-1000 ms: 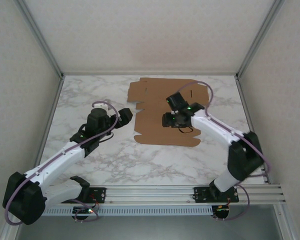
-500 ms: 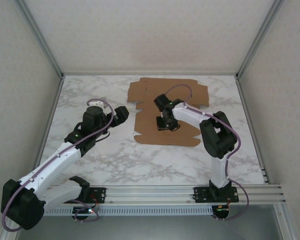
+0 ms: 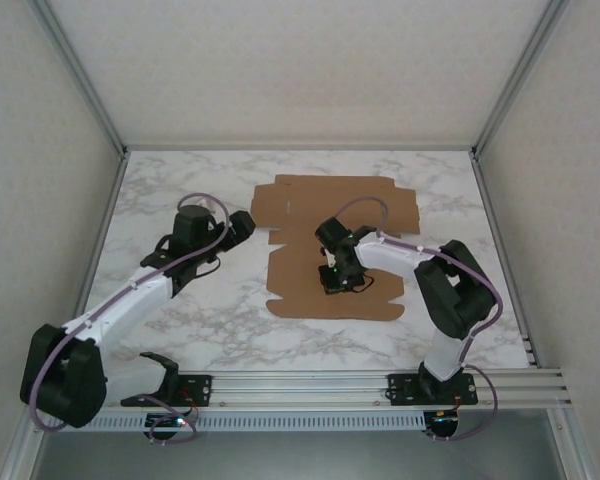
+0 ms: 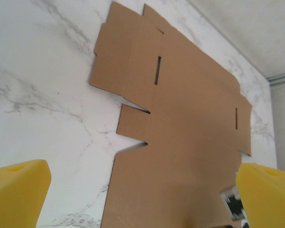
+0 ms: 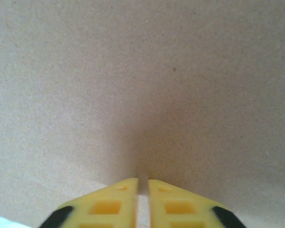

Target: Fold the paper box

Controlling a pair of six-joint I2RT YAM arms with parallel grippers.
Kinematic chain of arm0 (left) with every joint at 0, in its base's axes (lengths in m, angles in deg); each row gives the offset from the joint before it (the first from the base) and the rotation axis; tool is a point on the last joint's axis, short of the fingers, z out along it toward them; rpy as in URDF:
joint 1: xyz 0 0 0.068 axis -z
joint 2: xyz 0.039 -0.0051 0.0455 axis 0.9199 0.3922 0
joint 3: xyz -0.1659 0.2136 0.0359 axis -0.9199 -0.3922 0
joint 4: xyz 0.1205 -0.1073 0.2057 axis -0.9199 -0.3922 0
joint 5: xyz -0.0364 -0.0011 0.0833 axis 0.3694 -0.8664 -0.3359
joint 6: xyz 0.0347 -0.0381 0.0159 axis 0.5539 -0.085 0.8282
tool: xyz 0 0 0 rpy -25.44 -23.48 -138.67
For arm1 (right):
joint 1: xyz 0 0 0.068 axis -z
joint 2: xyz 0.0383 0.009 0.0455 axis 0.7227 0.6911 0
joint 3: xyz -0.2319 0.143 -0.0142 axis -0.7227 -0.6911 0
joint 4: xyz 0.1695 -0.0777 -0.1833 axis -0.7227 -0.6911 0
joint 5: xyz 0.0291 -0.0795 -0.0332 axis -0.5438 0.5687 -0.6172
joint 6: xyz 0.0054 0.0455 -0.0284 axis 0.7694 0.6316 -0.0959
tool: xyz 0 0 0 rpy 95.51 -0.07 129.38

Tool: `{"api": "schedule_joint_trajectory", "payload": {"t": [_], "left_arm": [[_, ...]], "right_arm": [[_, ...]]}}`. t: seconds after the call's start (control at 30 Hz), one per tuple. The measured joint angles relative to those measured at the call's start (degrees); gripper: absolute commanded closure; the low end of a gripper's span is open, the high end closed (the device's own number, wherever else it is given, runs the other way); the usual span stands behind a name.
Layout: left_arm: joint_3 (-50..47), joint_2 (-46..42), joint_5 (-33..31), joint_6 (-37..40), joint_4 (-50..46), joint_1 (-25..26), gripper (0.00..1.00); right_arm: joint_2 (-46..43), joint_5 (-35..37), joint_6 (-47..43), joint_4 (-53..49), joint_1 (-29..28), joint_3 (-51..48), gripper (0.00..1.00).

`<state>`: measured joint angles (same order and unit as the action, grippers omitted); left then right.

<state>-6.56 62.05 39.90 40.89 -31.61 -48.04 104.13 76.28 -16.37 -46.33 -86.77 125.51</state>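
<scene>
Closed on the right side: the right gripper (image 5: 142,181) has its two yellow fingers drawn together with just a sliver of gap, nothing caught between them, tips aimed straight down at brown cardboard. Wide open on the left: the left gripper (image 4: 142,173) has its yellow fingers (image 4: 19,190) spread to either edge of its wrist view, holding nothing.

Moving outward, the top view puts the right gripper (image 3: 335,278) on the middle panel of the paper box (image 3: 300,200), toward the near half. It looks like a pinning press, though actual contact is hard to confirm. The left gripper (image 3: 242,225) hovers just beside the sheet's left edge, over the marble table (image 3: 180,180), facing the side flaps.

The paper box (image 4: 190,118) lies flat and unfolded in the middle of the table, toward the back, with its notches, tabs and slits all showing. No flap is raised.

My read is that this is the opening step: anchor the sheet, then raise the first side flap. Next, the left gripper needs to come low, slide one finger under that left flap's edge and swing it up along its crease while the right arm holds the panel down. Flat board on smooth marble gives little to catch, so the sheet may skid.
</scene>
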Motion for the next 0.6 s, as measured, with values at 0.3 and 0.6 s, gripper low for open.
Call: {"api": "schedule_joint_trajectory", "payload": {"t": [0.3, 0.6], "left_arm": [[18.6, 21.3, 4.7, 0.9, 1.2, 4.0, 0.28], [37.3, 41.9, 8.9, 2.7, 1.4, 5.4, 0.56]], "right_arm": [[-10.5, -6.4, 0.6, 1.4, 8.3, 1.1, 0.76], [-22.3, -8.8, 12.6, 16.3, 29.2, -8.2, 0.41]]}}
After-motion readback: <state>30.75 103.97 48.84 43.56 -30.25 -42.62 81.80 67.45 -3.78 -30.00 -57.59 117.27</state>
